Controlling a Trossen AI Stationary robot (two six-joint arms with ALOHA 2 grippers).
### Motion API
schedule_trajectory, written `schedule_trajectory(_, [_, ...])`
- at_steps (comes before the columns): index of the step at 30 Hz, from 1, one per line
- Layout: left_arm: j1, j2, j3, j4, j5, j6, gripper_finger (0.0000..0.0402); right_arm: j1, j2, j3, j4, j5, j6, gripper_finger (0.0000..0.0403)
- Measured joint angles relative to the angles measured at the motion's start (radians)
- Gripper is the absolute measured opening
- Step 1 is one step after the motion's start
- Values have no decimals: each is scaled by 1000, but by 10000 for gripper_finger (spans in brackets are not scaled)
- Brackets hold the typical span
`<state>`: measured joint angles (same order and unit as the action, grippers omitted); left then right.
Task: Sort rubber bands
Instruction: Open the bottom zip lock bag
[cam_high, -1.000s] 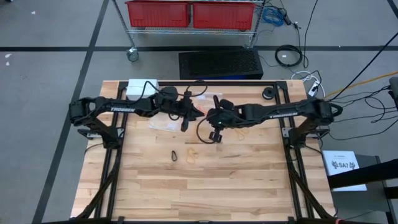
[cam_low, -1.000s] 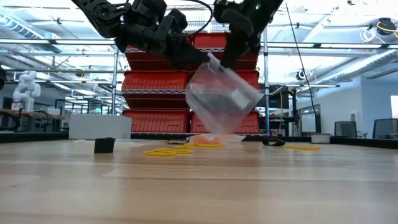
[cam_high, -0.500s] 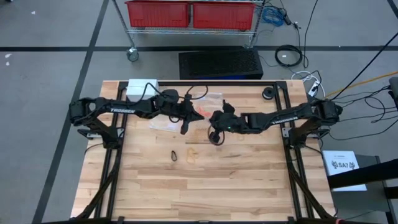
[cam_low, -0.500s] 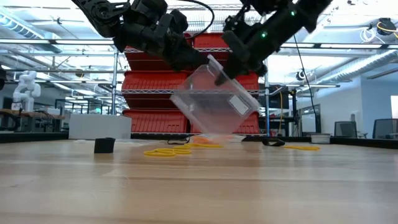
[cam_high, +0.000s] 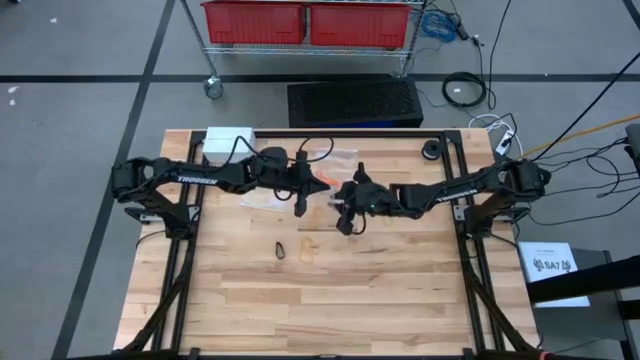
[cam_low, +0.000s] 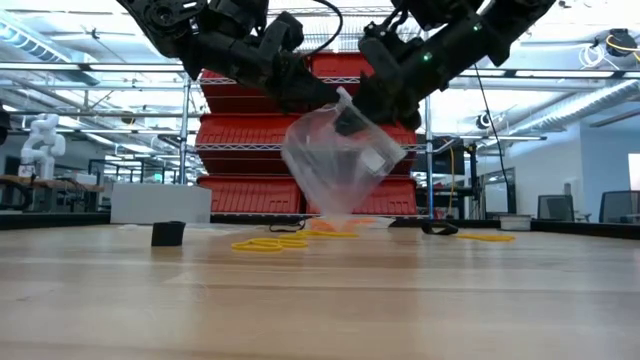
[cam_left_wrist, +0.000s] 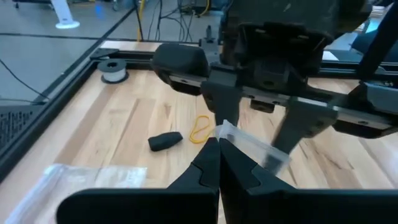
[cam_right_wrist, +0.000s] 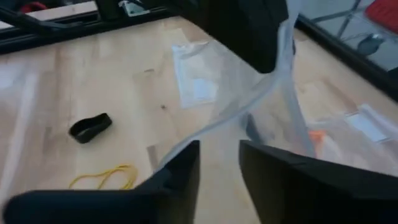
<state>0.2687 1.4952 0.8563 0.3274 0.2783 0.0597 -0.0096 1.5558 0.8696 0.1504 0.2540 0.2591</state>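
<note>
Hanging between both arms above the surface (cam_high: 400, 290), a clear plastic bag (cam_low: 335, 160) is pinched by the left fingers (cam_left_wrist: 217, 165), closed on its edge. The right fingers (cam_right_wrist: 186, 171) stand apart at the bag's mouth. Yellow rubber bands (cam_low: 270, 243) and a black one (cam_high: 281, 250) lie toward 7 o'clock of the bag.

Bag (cam_low: 338, 160), held between the two sets of fingers: clear, colourless plastic with a whitish patch. Left fingers (cam_left_wrist: 214, 171) and right fingers (cam_right_wrist: 186, 171): matte black. Rubber bands beyond the fingers: one black (cam_high: 281, 250), tan-yellow ones (cam_low: 270, 243), orange-red ones (cam_low: 333, 227) below the bag. Desk (cam_high: 350, 300): pale wood in butcher-block strips, black frame. Bins (cam_high: 305, 20) behind: red. Arms: dark, white lettering.
</note>
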Motion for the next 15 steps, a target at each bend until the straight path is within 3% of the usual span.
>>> schedule_trajectory(6, [16,0,0,-37,0,16,0,18,-54,22,-91,-52,10,184])
schedule_trajectory(15, [53,0,0,-63,5,26,0,60,-181,122,-377,-47,9,204])
